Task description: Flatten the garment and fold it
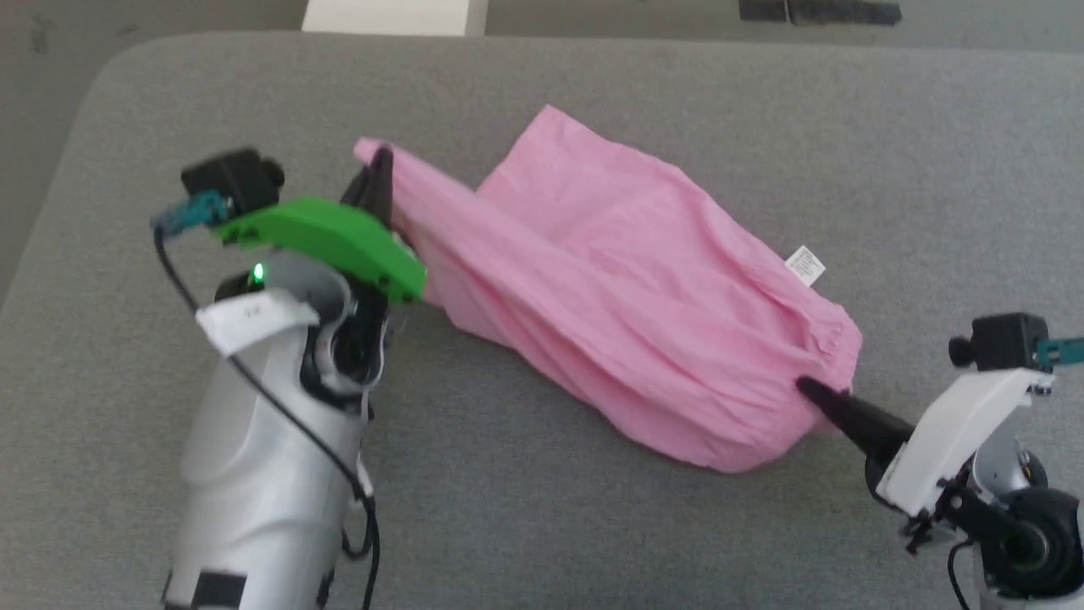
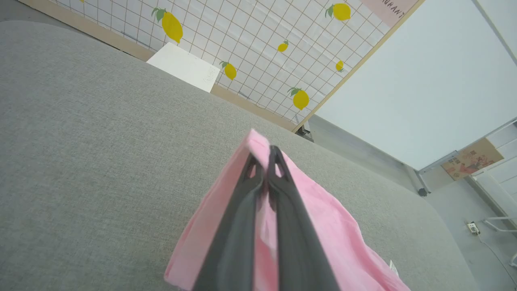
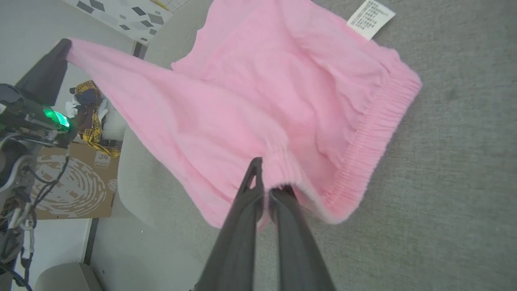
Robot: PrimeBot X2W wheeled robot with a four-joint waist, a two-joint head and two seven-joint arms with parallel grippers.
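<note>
Noting the garment [image 1: 627, 288] lying rumpled across the middle of the grey desk [image 1: 593, 525], running from far left to near right.

Gripping its far-left corner in the left pincer [image 1: 378, 174]: both dark fingers pressing together, pink cloth wrapping over the tips and showing between them in the left wrist view. Holding that corner seemingly raised off the desk, with a long fold pulling fairly taut from there toward the near-right end.

Gripping the near-right end in the right pincer [image 1: 809, 390]: fingers almost meeting, clamping the gathered elastic band [image 3: 375, 133]. One tip resting on top of the ruffled edge, the other tucking under it, as seen from the right wrist.

Spreading flatter on the far side, the main panel resting on the desk, creased and not yet squared. Bunching into soft folds along the near edge.

Sticking out from the far-right edge, a small white label tag [image 1: 804, 265], lying on the desk surface.

Glowing green on the left wrist, a small light [image 1: 257, 273] under a bright green cover [image 1: 330, 241].
</note>
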